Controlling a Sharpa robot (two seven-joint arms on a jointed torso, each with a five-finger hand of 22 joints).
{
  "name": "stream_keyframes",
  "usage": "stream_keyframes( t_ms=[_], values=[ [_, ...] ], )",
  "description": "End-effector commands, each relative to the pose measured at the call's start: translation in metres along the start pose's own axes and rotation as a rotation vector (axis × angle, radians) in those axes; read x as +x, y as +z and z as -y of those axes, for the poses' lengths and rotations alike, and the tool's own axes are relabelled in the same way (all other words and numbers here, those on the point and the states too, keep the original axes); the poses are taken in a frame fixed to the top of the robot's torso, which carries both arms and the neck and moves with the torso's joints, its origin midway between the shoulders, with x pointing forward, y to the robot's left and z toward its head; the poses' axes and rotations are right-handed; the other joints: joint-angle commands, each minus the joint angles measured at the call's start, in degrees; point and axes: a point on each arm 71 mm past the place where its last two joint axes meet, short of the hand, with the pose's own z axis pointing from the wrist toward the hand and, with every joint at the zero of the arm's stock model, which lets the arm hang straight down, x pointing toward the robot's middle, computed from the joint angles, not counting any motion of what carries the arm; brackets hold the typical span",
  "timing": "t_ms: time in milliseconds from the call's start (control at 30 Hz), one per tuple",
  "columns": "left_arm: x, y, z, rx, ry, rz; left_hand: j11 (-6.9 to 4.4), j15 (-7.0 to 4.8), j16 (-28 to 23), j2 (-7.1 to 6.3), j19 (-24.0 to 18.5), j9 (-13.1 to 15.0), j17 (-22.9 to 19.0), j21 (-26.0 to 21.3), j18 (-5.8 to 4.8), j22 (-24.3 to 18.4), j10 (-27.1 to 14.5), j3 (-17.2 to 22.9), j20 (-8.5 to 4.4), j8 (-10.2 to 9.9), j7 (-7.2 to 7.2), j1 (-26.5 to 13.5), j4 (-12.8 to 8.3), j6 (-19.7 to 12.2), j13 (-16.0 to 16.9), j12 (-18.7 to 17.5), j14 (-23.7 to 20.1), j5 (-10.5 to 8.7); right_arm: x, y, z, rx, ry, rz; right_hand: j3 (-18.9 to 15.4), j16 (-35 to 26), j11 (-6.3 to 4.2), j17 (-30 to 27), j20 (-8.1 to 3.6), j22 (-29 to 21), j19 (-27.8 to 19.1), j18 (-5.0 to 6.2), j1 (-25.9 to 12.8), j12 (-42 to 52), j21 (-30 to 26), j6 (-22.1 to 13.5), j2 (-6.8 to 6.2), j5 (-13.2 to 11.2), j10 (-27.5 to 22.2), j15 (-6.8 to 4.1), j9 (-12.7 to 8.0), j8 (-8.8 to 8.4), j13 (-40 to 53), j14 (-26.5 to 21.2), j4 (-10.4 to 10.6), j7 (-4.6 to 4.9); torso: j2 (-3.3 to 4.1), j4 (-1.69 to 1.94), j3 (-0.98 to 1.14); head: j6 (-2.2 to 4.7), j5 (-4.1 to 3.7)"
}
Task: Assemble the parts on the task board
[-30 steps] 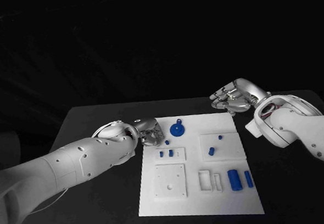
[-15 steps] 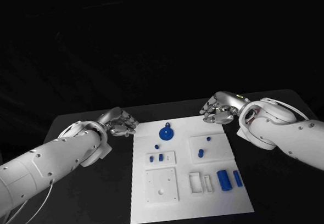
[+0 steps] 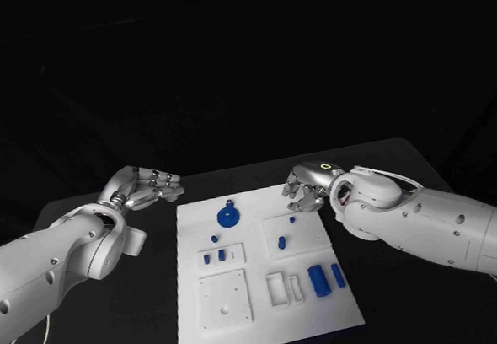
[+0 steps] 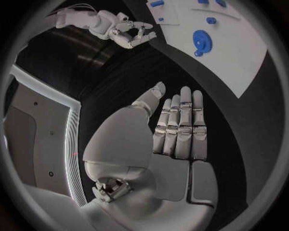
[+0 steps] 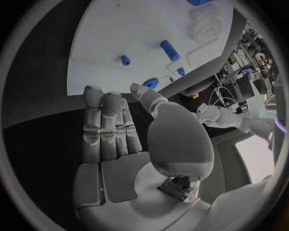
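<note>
Black bench, white task board (image 3: pixel 261 323) centred. Left hand (image 3: pixel 143 187) and right hand (image 3: pixel 303 189) both empty, left fingers (image 4: pixel 180 125) straight and together, right fingers curled. Since a second ago left hand has pulled off the board's far-left corner; nothing picked, assembly not begun. Blue round part (image 3: pixel 229 217) and cylinders (image 3: pixel 319 279) lie loose; nothing blocks reach.

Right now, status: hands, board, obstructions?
Left hand open, right hand nearly shut, both empty. White task board untouched, small blue parts lying loose. Nothing in the way.

board (image 3: pixel 264 323) top unobstructed | hands (image 3: pixel 143 187) (image 3: pixel 302 189) flank far corners | clearance unclear
</note>
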Motion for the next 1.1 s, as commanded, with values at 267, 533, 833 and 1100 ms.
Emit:
stream_keyframes(
  t_ms=[267, 533, 833, 1100],
  values=[
    [-0.004, -0.003, 0.007, 0.006, -0.118, 0.048, 0.10, 0.30, -7.1, 1.15, 3.0, 0.1, 0.5, 0.2, -1.00, -19.5, -0.4, -4.0, 0.56, 0.0, 0.06, 0.9, 0.4, -0.4, 0.0, 0.0, 2.4, -0.10, 0.011, -0.004, -0.007, -0.015, -0.065, -0.059, -3.1, 0.2, 0.02, -0.4, 0.67, 2.2, 2.2, 1.13, 0.5, -0.3, -0.9, -0.4, -0.10, 0.6, -0.7, 0.22, -0.1, 0.22, -0.1, 0.3, 0.3, 0.10, 0.08, -0.07, 0.09, 0.02, -1.16],
    [-0.005, -0.003, 0.007, 0.001, -0.141, 0.046, 0.11, 0.27, -7.1, 1.74, 4.1, 0.1, 0.6, 0.3, -1.03, -24.1, -0.5, -4.7, 0.47, 0.0, 0.07, 0.7, 0.4, -0.4, 0.0, 0.0, 2.5, -0.19, 0.025, -0.006, -0.011, -0.025, -0.094, -0.097, -2.8, 0.1, 0.00, -0.5, 0.75, 2.0, 2.1, 1.19, 0.7, -0.3, -1.7, -0.5, -0.12, 0.1, -0.7, 0.32, -0.1, 0.24, -0.1, 0.1, 0.1, 0.04, 0.08, 0.06, 0.10, -0.80, -0.33],
    [-0.005, -0.003, 0.006, -0.001, -0.153, 0.049, 0.10, 0.27, -7.1, 1.93, 4.5, 0.1, 0.6, 0.4, -1.05, -26.0, -0.5, -4.8, 0.45, 0.0, 0.04, 0.7, 0.1, -0.2, 0.0, 0.0, 2.5, -0.05, 0.032, -0.006, -0.014, -0.023, -0.123, -0.115, -2.0, 0.2, -0.06, -0.7, 0.87, 2.1, 2.2, 1.32, 0.5, -0.3, -1.9, -0.1, -0.11, 0.0, -0.4, 0.40, -0.1, 0.23, -0.1, 0.2, -0.1, 0.04, 0.07, 0.00, 0.06, -1.18, 0.42],
    [-0.005, -0.003, 0.005, -0.011, -0.157, 0.042, 0.15, 0.27, -7.1, 1.95, 4.7, 0.1, 0.5, 0.5, -1.05, -26.9, -0.6, -4.8, 0.41, 0.0, 0.06, 1.0, -0.2, -0.2, 0.0, 0.0, 2.4, -0.12, 0.033, -0.006, -0.011, 0.020, -0.162, -0.080, 3.0, 0.2, -0.15, -0.9, 0.87, 2.1, 2.0, 1.23, 0.5, -0.3, -2.5, 0.2, -0.97, -3.2, 0.0, 0.42, -0.1, 0.22, -0.1, -0.1, -0.6, 0.03, 0.05, -0.07, 0.12, -1.24, 0.08]
  ],
)
